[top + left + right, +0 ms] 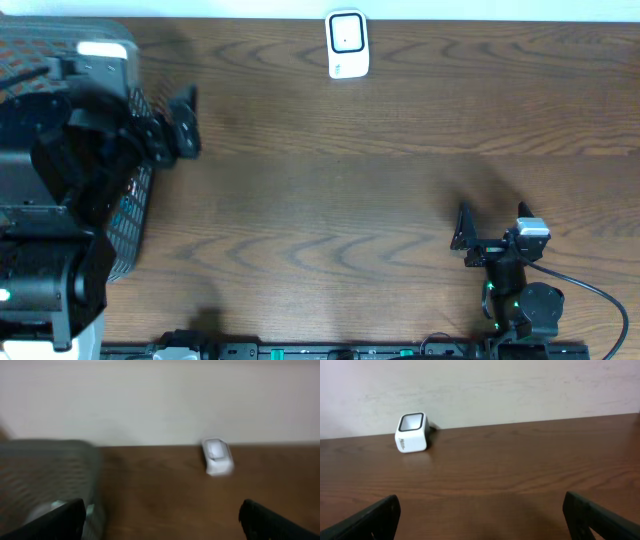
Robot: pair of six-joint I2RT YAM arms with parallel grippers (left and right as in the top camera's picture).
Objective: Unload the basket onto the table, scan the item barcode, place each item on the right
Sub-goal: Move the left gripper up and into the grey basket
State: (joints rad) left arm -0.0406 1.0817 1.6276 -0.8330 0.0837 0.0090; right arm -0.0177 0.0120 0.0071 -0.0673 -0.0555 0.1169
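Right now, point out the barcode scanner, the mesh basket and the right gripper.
barcode scanner [347, 42], overhead view, on its top face.
mesh basket [136, 212], overhead view, on its bare mesh wall.
right gripper [493, 218], overhead view, midway between its open jaws.

Overhead downward; wrists probably facing scanner [348, 45]

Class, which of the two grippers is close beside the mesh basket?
The left gripper, close beside the basket; the right gripper is far across the table from it.
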